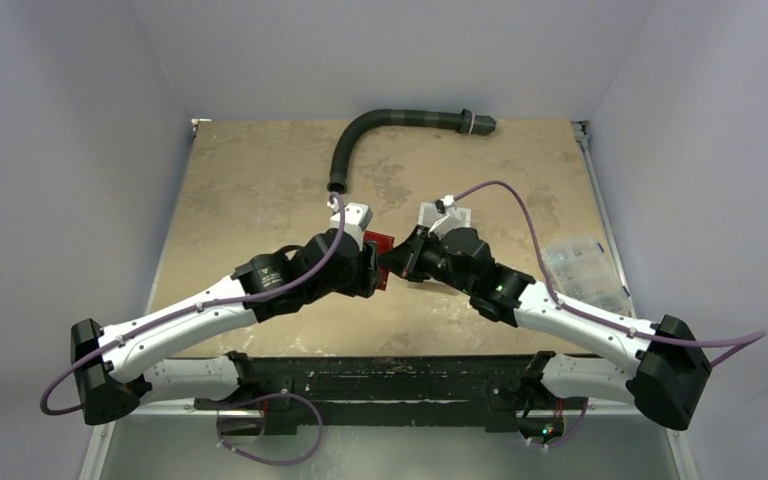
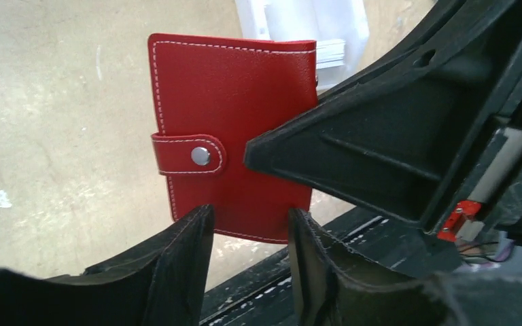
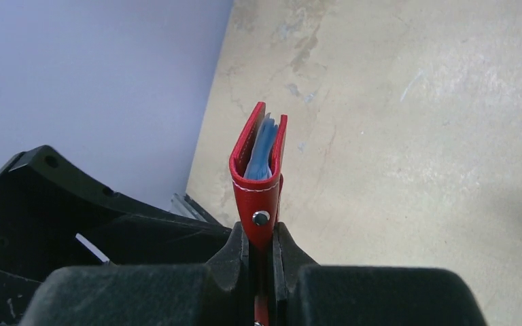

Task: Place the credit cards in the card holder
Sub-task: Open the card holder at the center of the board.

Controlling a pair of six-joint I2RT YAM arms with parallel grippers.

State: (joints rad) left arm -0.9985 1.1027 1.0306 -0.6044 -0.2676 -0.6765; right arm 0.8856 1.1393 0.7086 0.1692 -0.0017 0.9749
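The card holder is a closed red wallet with its snap tab fastened, held off the table. My right gripper is shut on its spine edge, and bluish clear sleeves show between the covers. My left gripper stands open just below the wallet's lower edge, with that edge showing between the fingers. From above, the wallet peeks out between the left gripper and the right gripper at mid-table. A pale stack that looks like the credit cards lies beyond the wallet.
A white bin sits behind the wallet next to the pale stack. A black corrugated hose curves across the far side of the table. A clear compartmented box rests at the right edge.
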